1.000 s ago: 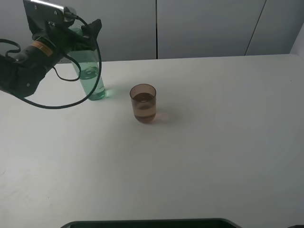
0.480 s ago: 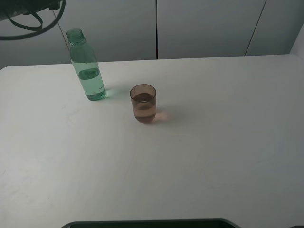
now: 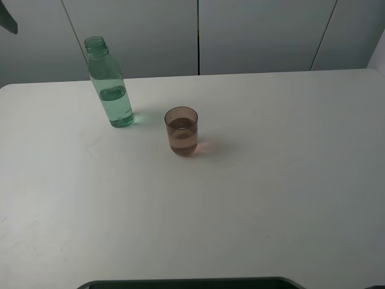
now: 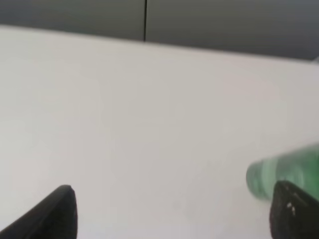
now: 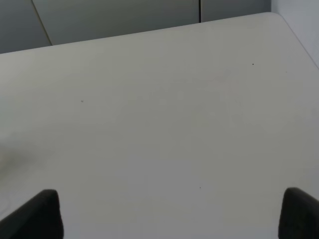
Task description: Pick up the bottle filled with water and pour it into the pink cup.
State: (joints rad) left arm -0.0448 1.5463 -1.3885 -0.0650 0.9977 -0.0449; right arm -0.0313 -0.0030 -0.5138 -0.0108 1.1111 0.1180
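Observation:
The green-tinted bottle point(image 3: 110, 84) stands upright and uncapped at the back left of the white table point(image 3: 271, 180), part filled with water. The pink cup point(image 3: 181, 131) stands upright to its right, apart from it, with liquid inside. My left gripper point(image 4: 174, 214) is open and empty; a blurred green piece of the bottle point(image 4: 279, 174) shows beside one fingertip point(image 4: 294, 211) in the left wrist view. In the exterior view only a dark bit of the left arm point(image 3: 7, 18) shows at the top left corner. My right gripper point(image 5: 172, 214) is open and empty over bare table.
Grey wall panels point(image 3: 240, 33) run behind the table's far edge. A dark rim point(image 3: 186, 283) lies along the table's near edge. The table's right corner point(image 5: 279, 20) shows in the right wrist view.
My left gripper has drawn back from the bottle, up and to the left, almost out of the exterior view. The bottle and cup have stayed put.

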